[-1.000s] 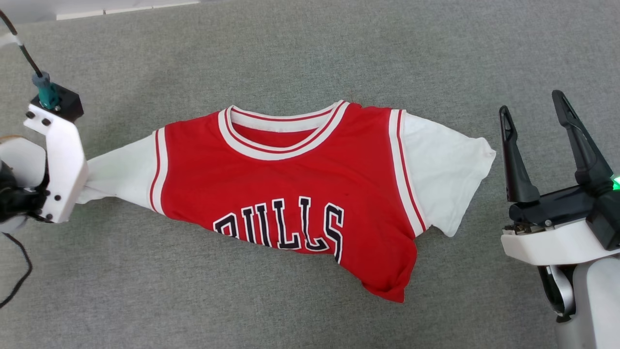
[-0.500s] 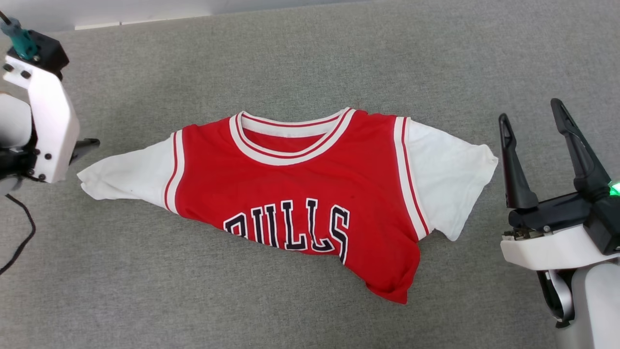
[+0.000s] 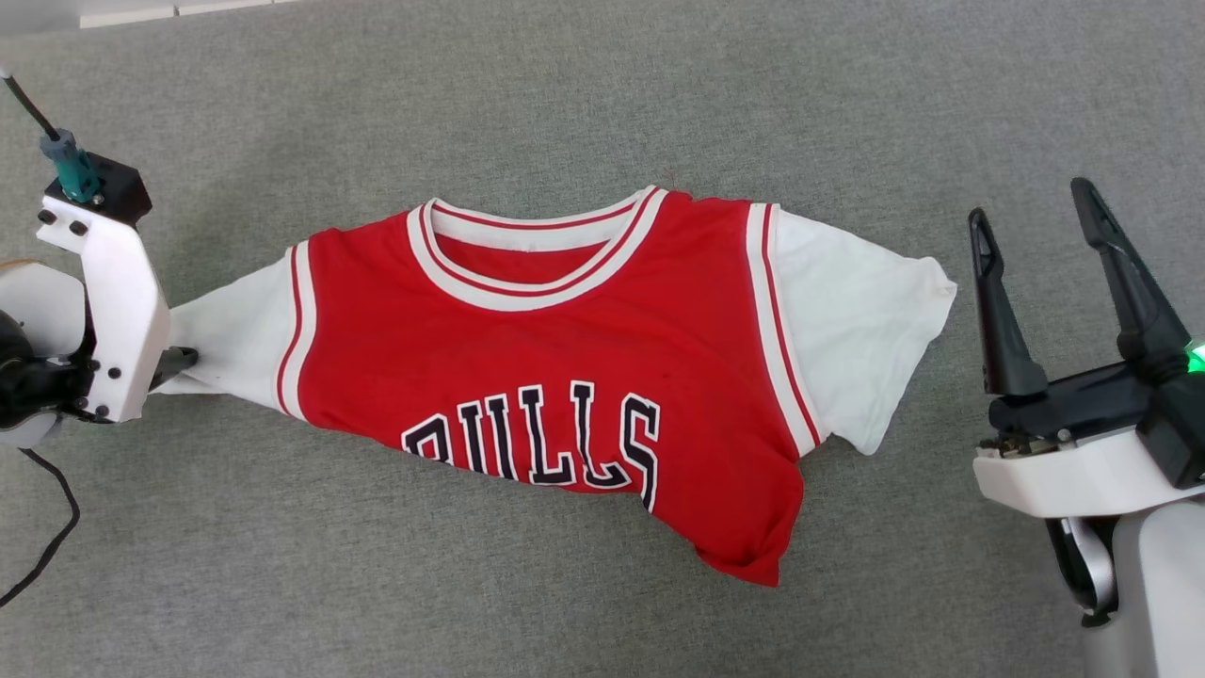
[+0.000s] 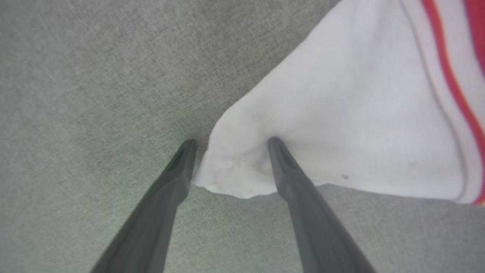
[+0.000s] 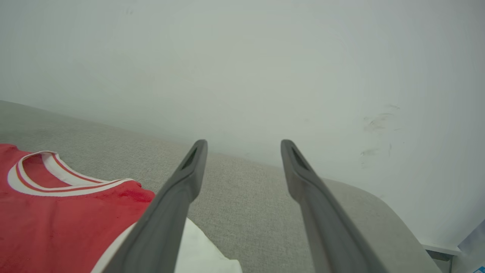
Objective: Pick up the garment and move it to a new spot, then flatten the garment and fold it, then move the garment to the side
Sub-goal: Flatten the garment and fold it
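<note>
A grey fabric surface (image 3: 602, 94) runs back to a white wall (image 5: 265, 57). On it the garment (image 3: 565, 348) lies face up, its long axis sleeve to sleeve across the robot's front. The collar points away and the hem is tucked out of sight. The right gripper (image 3: 1031, 200) gapes wide just beside it. The left gripper (image 4: 232, 141), fingers spread, straddles the sleeve tip on the robot's left.

White shells (image 3: 118, 311) (black-screwed) carry dark tapered fingers (image 3: 1004, 330).
</note>
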